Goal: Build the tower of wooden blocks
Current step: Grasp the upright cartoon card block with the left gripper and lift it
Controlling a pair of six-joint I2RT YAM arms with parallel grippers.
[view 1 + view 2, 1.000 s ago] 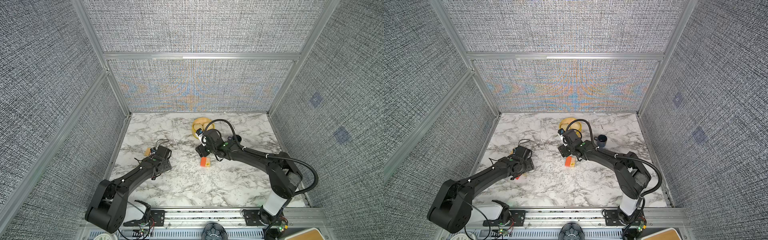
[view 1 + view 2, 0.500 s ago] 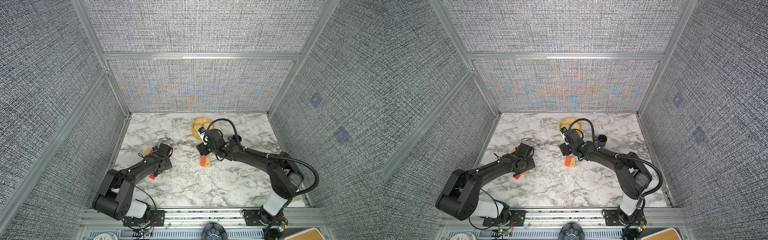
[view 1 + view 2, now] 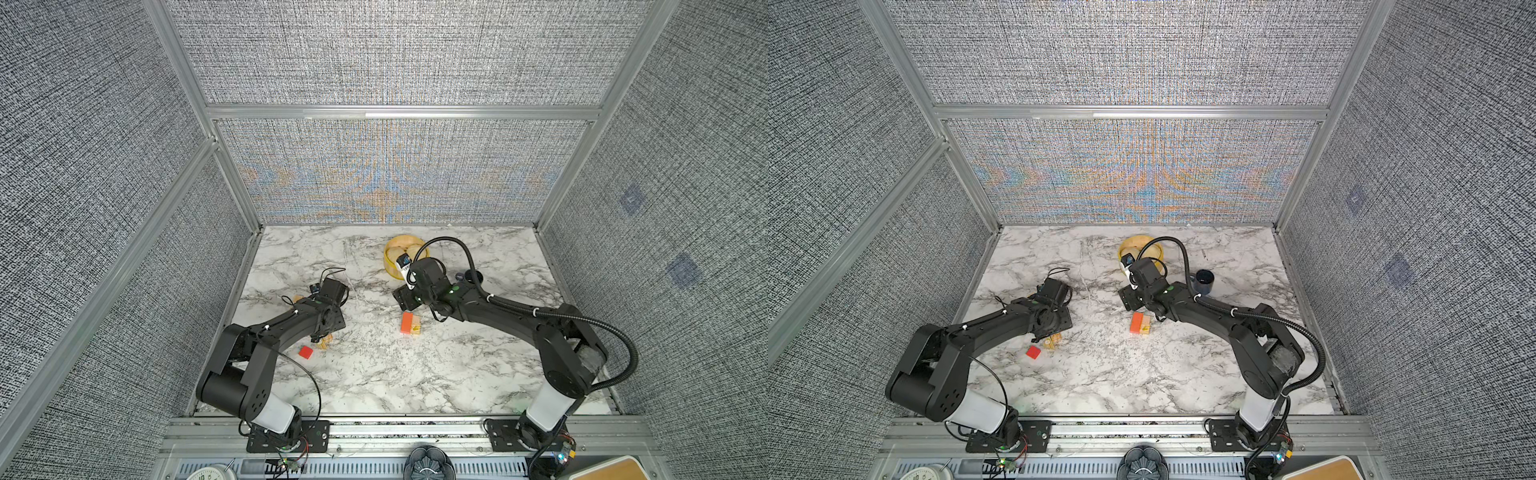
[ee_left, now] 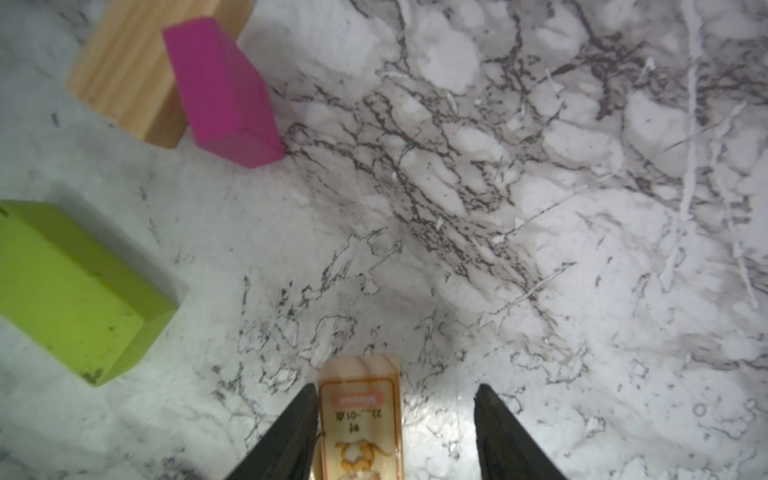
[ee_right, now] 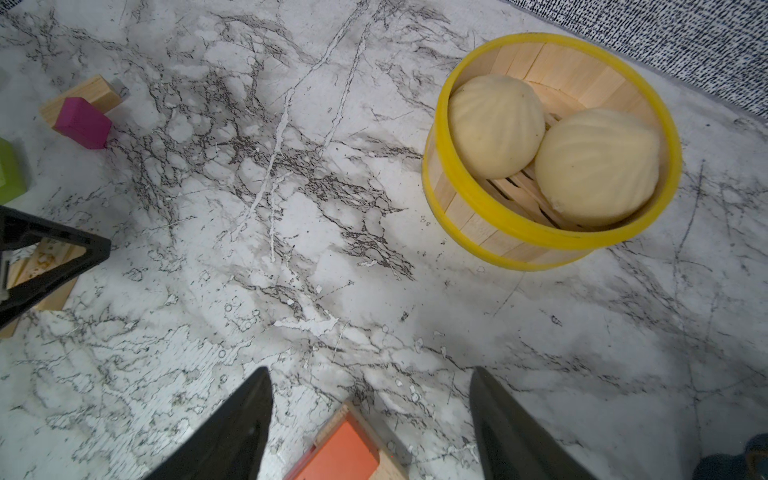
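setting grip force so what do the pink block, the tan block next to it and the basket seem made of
Pink block: probably wood under matte opaque paint, no grain showing. Tan block: bare wood, grain lines visible. Basket: wooden slats, glossy yellow rim, paint or plastic unclear.

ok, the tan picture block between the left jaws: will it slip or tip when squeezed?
Likely rigid: the tan picture block looks like solid wood with flat sides. It seems to lie picture-up on the marble table, so tipping looks unlikely. One finger of the left gripper touches it, the other stands apart, so closing may slide it sideways first.
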